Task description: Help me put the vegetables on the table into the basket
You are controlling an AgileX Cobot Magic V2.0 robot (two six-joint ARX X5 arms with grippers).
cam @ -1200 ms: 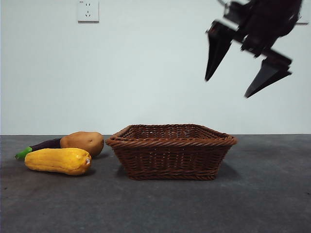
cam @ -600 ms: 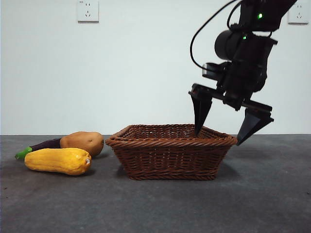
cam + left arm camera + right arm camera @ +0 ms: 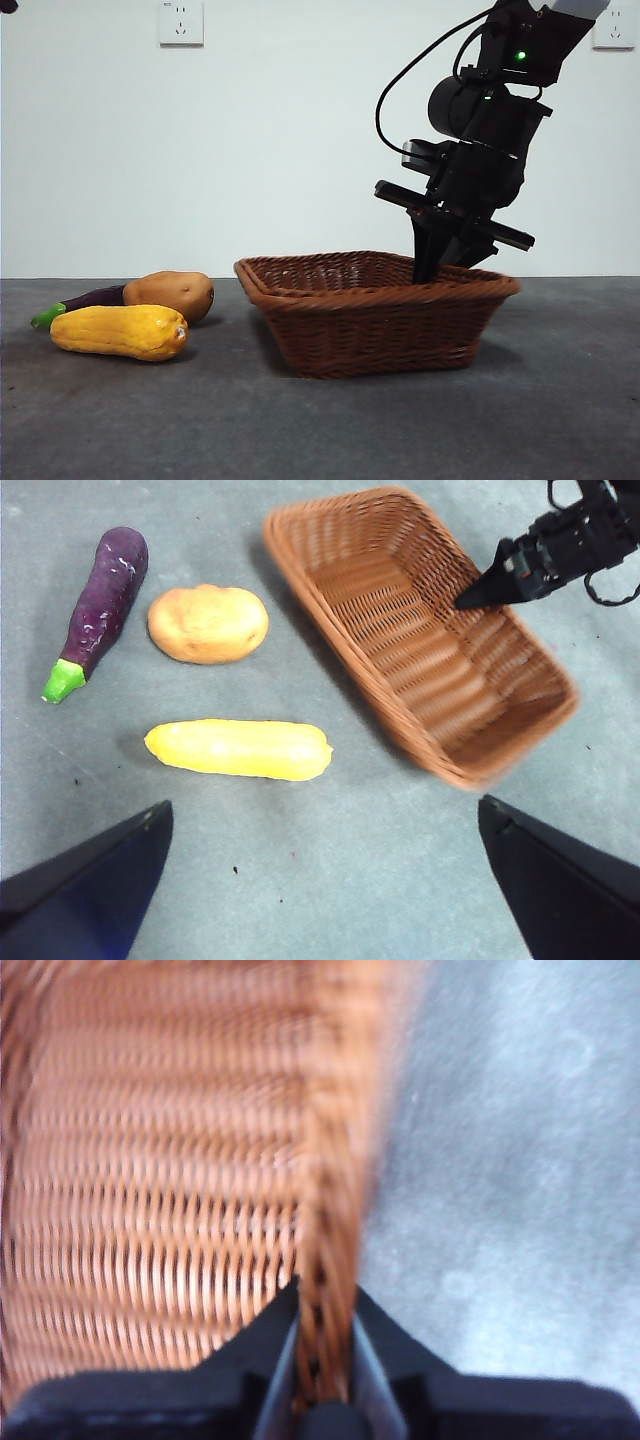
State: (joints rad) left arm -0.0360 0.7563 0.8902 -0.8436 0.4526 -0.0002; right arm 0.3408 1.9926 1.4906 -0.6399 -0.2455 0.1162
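Observation:
The brown wicker basket stands mid-table, blurred and slightly tilted. My right gripper is shut on its right-hand rim, one jaw inside and one outside the wall. Left of the basket lie the potato, the yellow corn cob in front of it, and the purple eggplant behind. My left gripper hangs open high above them, holding nothing; its view shows eggplant, potato, corn, basket and the right gripper.
The dark grey table stretches wide around the basket. A white wall with two sockets stands behind. The left arm shows only as a black tip at the top left corner of the front view.
My right gripper came down from the upper right, jaws open over the rim, and shut on the basket's right rim. The basket has shifted right and tilted.

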